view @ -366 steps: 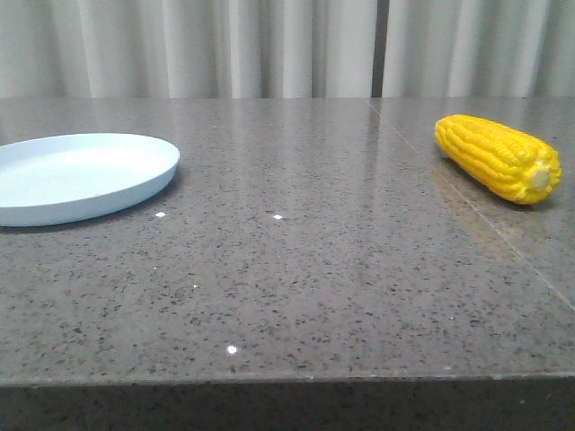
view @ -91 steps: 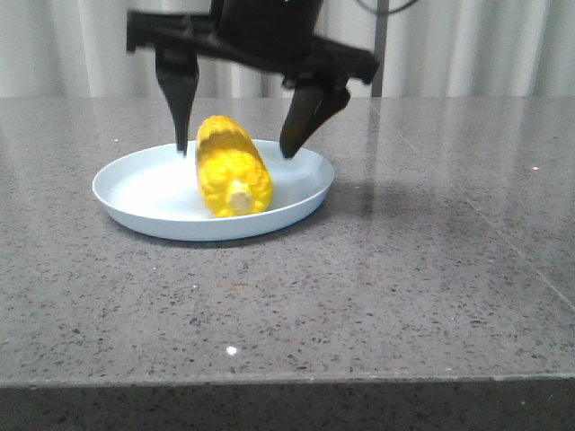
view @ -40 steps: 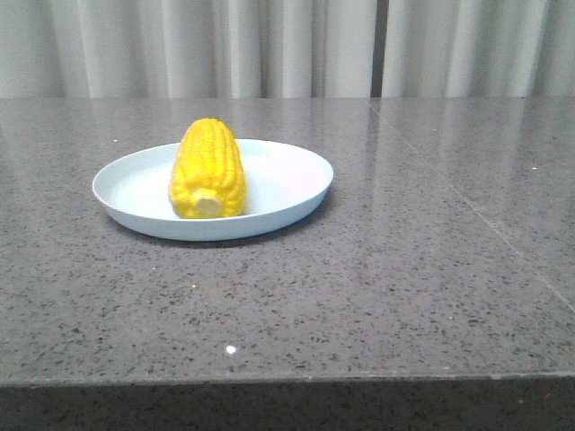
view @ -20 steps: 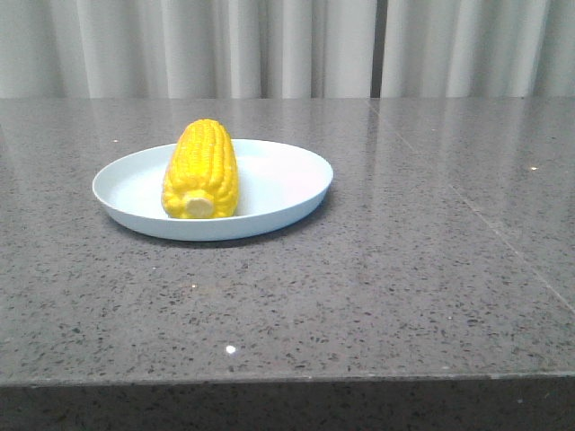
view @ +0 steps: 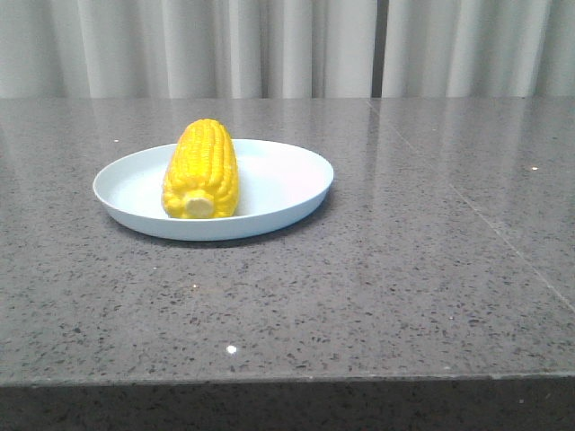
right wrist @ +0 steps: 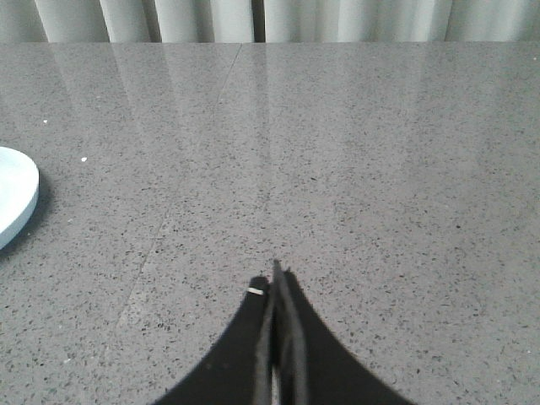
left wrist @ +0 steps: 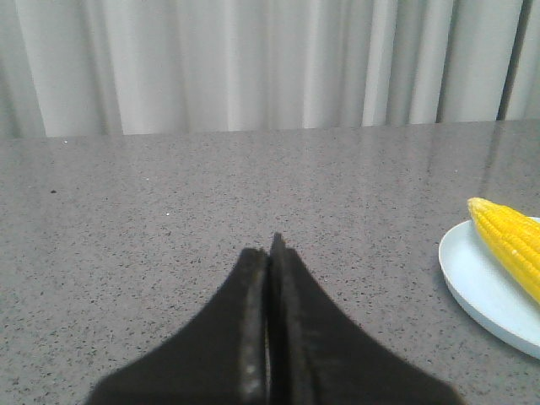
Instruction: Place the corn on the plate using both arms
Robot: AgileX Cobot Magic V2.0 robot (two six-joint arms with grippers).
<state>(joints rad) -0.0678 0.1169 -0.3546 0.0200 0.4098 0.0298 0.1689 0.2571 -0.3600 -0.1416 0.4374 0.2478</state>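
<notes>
The yellow corn (view: pixel 203 169) lies on the pale blue plate (view: pixel 287 184) at the table's middle left, its tan stub end toward the front. The corn (left wrist: pixel 510 243) and plate (left wrist: pixel 477 283) also show in the left wrist view, and the plate's edge (right wrist: pixel 15 198) in the right wrist view. My left gripper (left wrist: pixel 270 246) is shut and empty, away from the plate over bare table. My right gripper (right wrist: pixel 276 274) is shut and empty, also over bare table. Neither gripper shows in the front view.
The grey speckled stone table (view: pixel 404 269) runs to a front edge near the camera. Pale curtains (view: pixel 287 45) hang behind it. A seam line (view: pixel 467 206) crosses the table at the right.
The arm over the plate has left the front view. The corn rolled slightly left on the plate and has lain still for the last half second.
</notes>
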